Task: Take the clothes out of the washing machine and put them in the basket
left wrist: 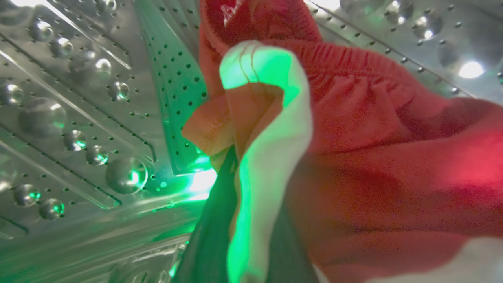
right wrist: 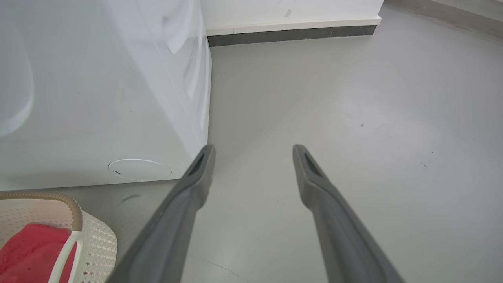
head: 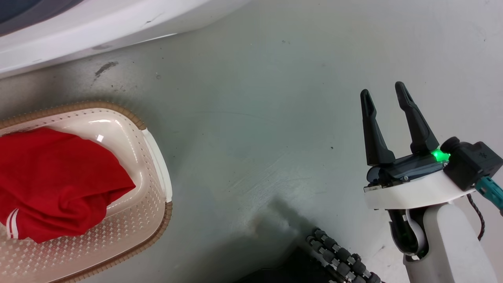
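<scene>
End effectors, counted: two, each with two long dark fingers. The left end effector [left wrist: 253, 184] lies inside the perforated steel drum [left wrist: 78, 98] of the one large white front-loading washing machine [head: 98, 23]. Its two fingers [left wrist: 208, 236] stand close together, pinching the white band of a bright red gathered-fabric garment [left wrist: 373, 157]; the cloth folds over the fingertips and hides them. A green glow tints the band and the drum wall.

The right end effector [head: 383, 91] hangs over the bare grey floor [head: 255, 137], well apart from the washing machine. Its two fingers are spread wide with nothing between them, and one green light glows at its base.

Garments, counted: two. The second red fabric garment [head: 55, 177], with two narrow white stripes at one edge, lies crumpled in the one small cream-white perforated plastic basket [head: 149, 204] with a brown rim. The basket stands on the floor near the washing machine's front. In the right wrist view the basket [right wrist: 98, 243], its garment [right wrist: 27, 251] and the washing machine [right wrist: 98, 98] appear to the left of the spread fingers [right wrist: 188, 196].
</scene>
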`<state>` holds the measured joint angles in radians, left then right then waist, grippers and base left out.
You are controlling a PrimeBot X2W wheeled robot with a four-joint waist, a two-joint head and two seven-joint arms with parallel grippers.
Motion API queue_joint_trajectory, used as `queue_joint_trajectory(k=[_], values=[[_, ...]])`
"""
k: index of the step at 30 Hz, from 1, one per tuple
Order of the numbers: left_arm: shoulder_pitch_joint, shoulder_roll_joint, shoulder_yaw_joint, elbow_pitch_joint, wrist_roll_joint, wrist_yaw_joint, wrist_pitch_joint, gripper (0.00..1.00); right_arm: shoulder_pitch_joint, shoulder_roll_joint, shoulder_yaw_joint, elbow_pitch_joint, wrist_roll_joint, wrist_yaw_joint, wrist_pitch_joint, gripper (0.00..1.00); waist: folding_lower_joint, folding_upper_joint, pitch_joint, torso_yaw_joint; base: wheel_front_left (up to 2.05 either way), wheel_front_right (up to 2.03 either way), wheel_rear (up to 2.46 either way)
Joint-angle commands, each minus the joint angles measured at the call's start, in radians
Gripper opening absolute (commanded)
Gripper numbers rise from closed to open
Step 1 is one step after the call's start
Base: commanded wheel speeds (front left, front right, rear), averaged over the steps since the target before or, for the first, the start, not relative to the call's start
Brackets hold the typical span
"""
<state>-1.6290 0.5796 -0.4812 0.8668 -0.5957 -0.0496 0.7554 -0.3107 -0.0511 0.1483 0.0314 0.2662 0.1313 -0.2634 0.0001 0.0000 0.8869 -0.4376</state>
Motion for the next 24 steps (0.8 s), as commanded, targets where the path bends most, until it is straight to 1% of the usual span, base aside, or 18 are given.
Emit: queue_joint_trajectory(k=[1,5,7,12,16,17,18,20,23,24], values=[[0.017,-0.01,-0.003,0.008,-0.002,0.002,-0.016,0.0,-0.019,0.002,0.0,0.003,0.004,-0.001,-0.002,1.0,-0.0001,0.0,-0.004,0.002,0.0,0.0,0.0],[0.021,-0.003,0.0,0.007,-0.002,-0.013,-0.08,0.0,-0.023,0.001,-0.008,0.017,-0.008,-0.001,-0.002,1.0,-0.0001,0.0,-0.024,0.022,0.0,0.0,0.0],[0.028,-0.006,0.003,0.007,-0.005,-0.022,-0.131,0.0,-0.024,0.001,-0.021,0.019,-0.016,-0.001,-0.002,1.0,-0.0001,0.0,-0.039,0.037,0.0,0.0,0.0],[0.054,-0.022,0.001,0.015,-0.012,-0.052,-0.269,0.0,-0.029,0.001,-0.057,0.022,-0.047,-0.001,-0.002,1.0,-0.0001,0.0,-0.091,0.084,0.0,0.0,0.0],[0.097,-0.046,-0.007,0.02,-0.028,-0.07,-0.382,0.0,-0.021,0.001,-0.083,0.029,-0.079,-0.001,-0.002,1.0,-0.0001,0.0,-0.15,0.128,0.0,0.0,0.0],[0.111,-0.048,-0.006,0.021,-0.035,-0.071,-0.411,0.0,-0.017,0.001,-0.088,0.031,-0.086,-0.001,-0.002,1.0,-0.0001,0.0,-0.166,0.138,0.0,0.0,0.0],[0.111,-0.048,-0.006,0.021,-0.035,-0.071,-0.411,0.0,-0.017,0.001,-0.088,0.031,-0.086,-0.001,-0.002,1.0,-0.0001,0.0,-0.166,0.138,0.0,0.0,0.0],[0.146,-0.044,-0.037,0.013,-0.009,-0.077,-0.482,0.0,-0.006,0.001,-0.096,0.036,-0.101,-0.001,-0.002,1.0,-0.0001,0.0,-0.203,0.158,0.0,0.0,0.0],[0.209,-0.069,-0.048,0.008,-0.029,-0.078,-0.574,0.0,0.013,0.001,-0.111,0.044,-0.122,-0.001,-0.002,1.0,-0.0001,0.0,-0.255,0.195,0.0,0.0,0.0],[0.229,-0.07,-0.053,0.005,-0.03,-0.079,-0.603,0.0,0.019,0.001,-0.114,0.045,-0.13,-0.001,-0.002,1.0,-0.0001,0.0,-0.269,0.205,0.0,0.0,0.0]])
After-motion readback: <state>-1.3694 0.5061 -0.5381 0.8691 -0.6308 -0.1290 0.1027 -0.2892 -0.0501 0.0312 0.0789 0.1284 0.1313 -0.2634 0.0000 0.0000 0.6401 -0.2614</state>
